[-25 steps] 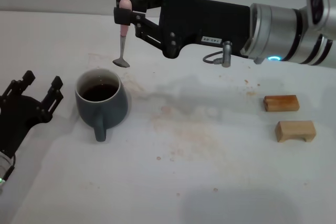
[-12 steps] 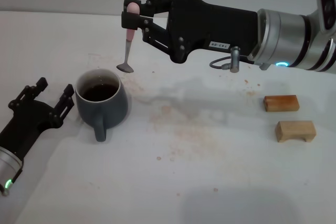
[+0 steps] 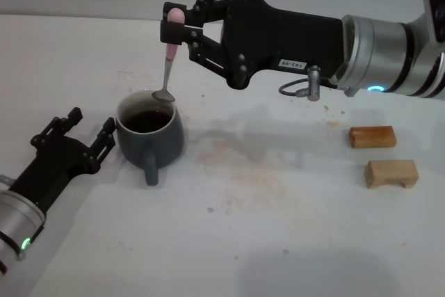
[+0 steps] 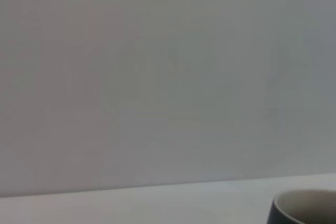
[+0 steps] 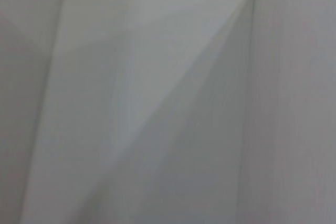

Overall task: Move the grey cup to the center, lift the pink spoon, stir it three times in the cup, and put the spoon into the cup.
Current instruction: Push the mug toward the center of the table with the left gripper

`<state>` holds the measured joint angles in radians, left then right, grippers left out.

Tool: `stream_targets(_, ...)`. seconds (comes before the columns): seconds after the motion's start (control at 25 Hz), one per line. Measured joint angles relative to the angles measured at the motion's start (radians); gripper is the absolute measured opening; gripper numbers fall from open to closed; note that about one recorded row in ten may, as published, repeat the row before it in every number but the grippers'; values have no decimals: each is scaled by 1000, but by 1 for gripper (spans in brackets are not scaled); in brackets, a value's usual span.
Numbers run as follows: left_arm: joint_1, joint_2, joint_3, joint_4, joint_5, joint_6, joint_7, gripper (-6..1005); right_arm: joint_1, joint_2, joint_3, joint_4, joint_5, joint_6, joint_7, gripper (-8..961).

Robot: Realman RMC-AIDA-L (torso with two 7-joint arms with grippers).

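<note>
1. You see the grey cup (image 3: 150, 130) standing upright on the white table (image 3: 278, 241), left of the table's middle in the head view. Its mouth faces up and dark liquid shows inside. Its loop handle points toward the robot, slightly to the right.
2. Your right gripper (image 3: 174, 33) reaches in from the right, above and just behind the cup. Its fingers are pinched on the pale pink handle end of the pink spoon (image 3: 167, 60).
3. The spoon's long axis runs near vertical, with a slight tilt. The pink end is up in the fingers and the metal bowl points down. The bowl sits right at the cup's far rim; you cannot tell from the head view whether it touches the rim or hangs just above it.
4. Your left gripper (image 3: 87, 140) lies low at the cup's left side. Its fingers are spread, one fingertip (image 3: 108, 130) just beside the cup wall; contact cannot be confirmed.
5. The left wrist view catches only a section of the cup's rim (image 4: 307, 208) at the frame edge, against a plain wall.
6. The right wrist view shows only bare pale surfaces.
7. Two small wooden blocks (image 3: 382, 154) lie well apart from the cup, on the right side of the table, one behind the other.
8. Faint brownish specks (image 3: 229, 161) mark the table between the cup and the blocks.
</note>
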<state>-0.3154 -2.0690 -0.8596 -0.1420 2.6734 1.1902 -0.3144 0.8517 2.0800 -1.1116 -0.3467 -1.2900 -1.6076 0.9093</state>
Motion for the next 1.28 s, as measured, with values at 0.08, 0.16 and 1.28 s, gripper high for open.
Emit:
stream_targets(0.08, -4, 0, 10, -9, 0, -15, 0, 645, -1, 0, -1, 0, 0, 0, 0, 109)
stream_targets(0.16, -7, 0, 18, -14, 1, -22, 0, 645, -4, 0, 0, 0, 0, 1, 0, 109)
stream_targets(1.28, 0, 9, -85, -58, -7, 5, 27, 645, -7, -1, 5, -14, 5, 139, -8, 109)
